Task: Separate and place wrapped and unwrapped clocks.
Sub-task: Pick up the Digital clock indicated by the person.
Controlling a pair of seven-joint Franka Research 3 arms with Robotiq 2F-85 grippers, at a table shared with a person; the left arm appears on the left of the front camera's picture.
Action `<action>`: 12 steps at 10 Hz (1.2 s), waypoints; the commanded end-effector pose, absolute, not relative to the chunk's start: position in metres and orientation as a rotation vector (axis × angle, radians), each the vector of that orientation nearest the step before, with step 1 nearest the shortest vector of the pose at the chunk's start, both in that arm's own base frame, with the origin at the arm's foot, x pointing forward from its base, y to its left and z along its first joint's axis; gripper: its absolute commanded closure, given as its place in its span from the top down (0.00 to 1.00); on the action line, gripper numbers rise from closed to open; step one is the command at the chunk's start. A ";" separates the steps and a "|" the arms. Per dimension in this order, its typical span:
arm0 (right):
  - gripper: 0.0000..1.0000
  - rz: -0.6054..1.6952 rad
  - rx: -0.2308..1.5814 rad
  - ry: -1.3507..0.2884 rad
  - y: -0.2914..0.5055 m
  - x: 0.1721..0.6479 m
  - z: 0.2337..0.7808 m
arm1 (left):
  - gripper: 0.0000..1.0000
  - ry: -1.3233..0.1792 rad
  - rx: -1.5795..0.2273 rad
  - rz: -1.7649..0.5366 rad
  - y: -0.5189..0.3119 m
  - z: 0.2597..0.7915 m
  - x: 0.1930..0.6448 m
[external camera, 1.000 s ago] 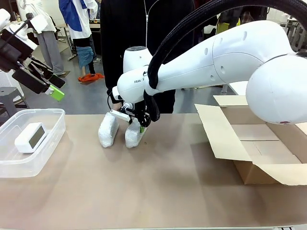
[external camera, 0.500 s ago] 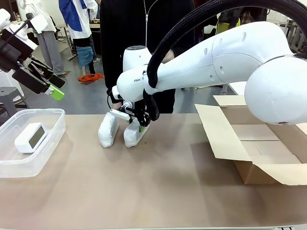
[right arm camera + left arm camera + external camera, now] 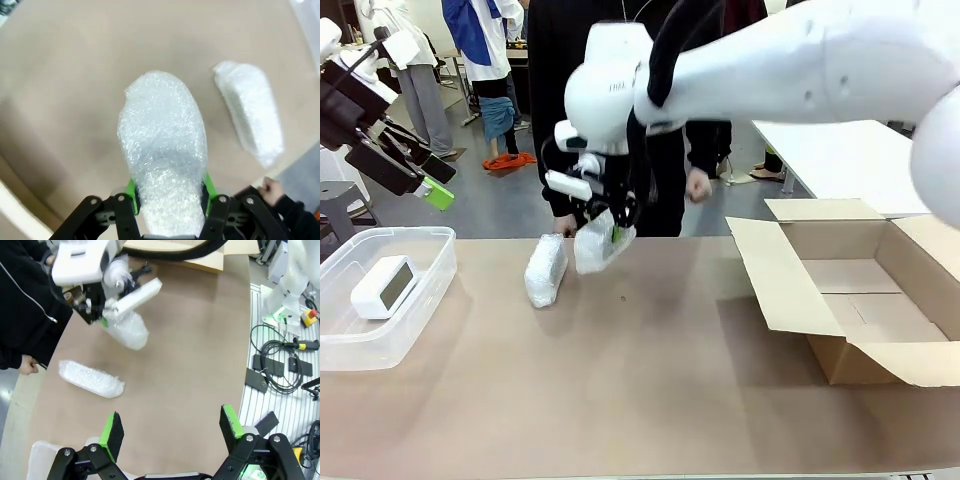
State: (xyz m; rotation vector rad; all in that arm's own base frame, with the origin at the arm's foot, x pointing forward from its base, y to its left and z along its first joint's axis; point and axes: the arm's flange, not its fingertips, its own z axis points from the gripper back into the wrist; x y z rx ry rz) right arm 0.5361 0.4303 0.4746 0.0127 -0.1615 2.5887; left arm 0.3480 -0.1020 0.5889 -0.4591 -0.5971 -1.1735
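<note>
Over at nine o'clock on the table point(image 3: 650, 400), seeing a clear plastic tub point(image 3: 340, 350) cradling one bare white clock point(image 3: 383, 287), dark screen showing, lying toward the tub's far side. Across at three o'clock, finding an open cardboard box point(image 3: 910, 375), flaps splayed outward, showing bare brown floor inside.

Toward eleven o'clock, close to the table's far edge, spotting one wrapped bundle point(image 3: 545, 270) lying flat on the tabletop, long axis running near to far. Just beside it toward twelve o'clock, watching the right gripper point(image 3: 605, 228) clamping the second wrapped bundle point(image 3: 590, 250) by one end between its green pads, hanging it tilted above the surface and apart from the one lying below. Up at ten o'clock, above and beyond the tub, noting the left gripper point(image 3: 428, 183) hanging with jaws spread wide, gripping nothing.

Behind the far edge near twelve o'clock, glimpsing a person in a black top, one hand point(image 3: 698, 185) curled and well above the table.

Finding broad bare tabletop from the centre down to six o'clock, stretching between tub and box. Narrowing only around two o'clock, with one box flap point(image 3: 770, 280) leaning in toward the centre. Seeing little margin between the resting bundle and the far edge.

Counting three clocks: two wrapped, one bare. Counting two containers: one tub, one box. Counting two grippers: one gaping, one clamped.
</note>
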 end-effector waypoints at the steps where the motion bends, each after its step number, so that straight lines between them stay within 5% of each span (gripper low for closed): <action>1: 0.15 2.540 0.015 -0.187 0.413 0.501 0.511 | 1.00 -0.594 -0.472 -1.166 -0.103 0.592 0.349; 12: 0.15 2.516 -0.063 -0.213 0.415 0.490 0.553 | 1.00 -0.594 -0.472 -1.166 -0.103 0.592 0.349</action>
